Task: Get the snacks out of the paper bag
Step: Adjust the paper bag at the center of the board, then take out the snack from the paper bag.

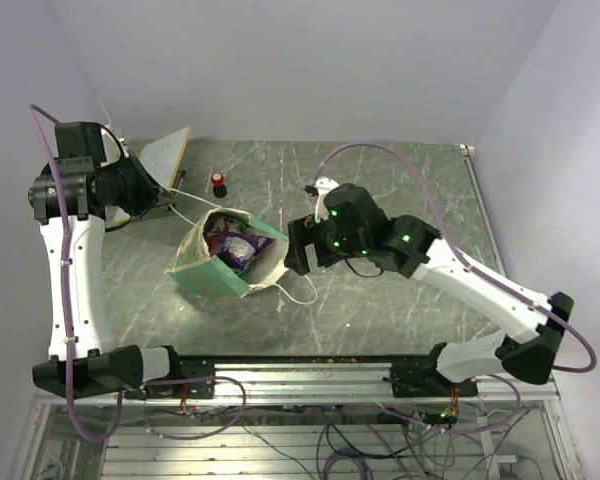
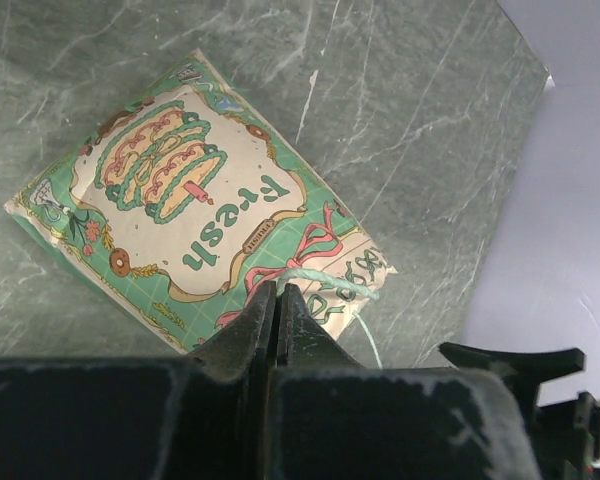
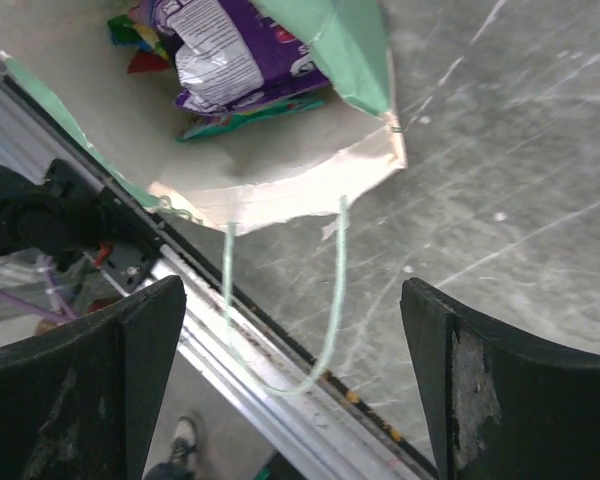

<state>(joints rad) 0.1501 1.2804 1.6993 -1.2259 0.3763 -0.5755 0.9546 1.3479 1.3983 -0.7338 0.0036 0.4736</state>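
On the table (image 1: 380,180), the paper bag (image 1: 212,275), printed "Fresh", was laid left of the centre. At its 3 o'clock the right gripper (image 3: 292,310) was spread wide. At 10 o'clock the left gripper (image 2: 280,300) was clamped on a string handle (image 2: 325,278). The snacks (image 3: 235,60) were seen inside the bag, their lettering unreadable.

left arm (image 1: 68,270), white links with black joints: base at the near-left edge, long link rising toward the far side, black elbow block at the top, forearm turned right

black two-finger left hand (image 2: 278,300) is clamped tight, fingers flush against each other, with a thin pale-green string handle (image 2: 325,275) pinched at the tips

right arm (image 1: 480,290), same build: base near-right, elbow folded out to the right, white link reaching left toward centre, black wrist (image 1: 355,235) with green LEDs lit

right hand (image 1: 296,246) points left and slightly down, jaws spread wide, both black fingers (image 3: 80,400) far apart in the wrist view
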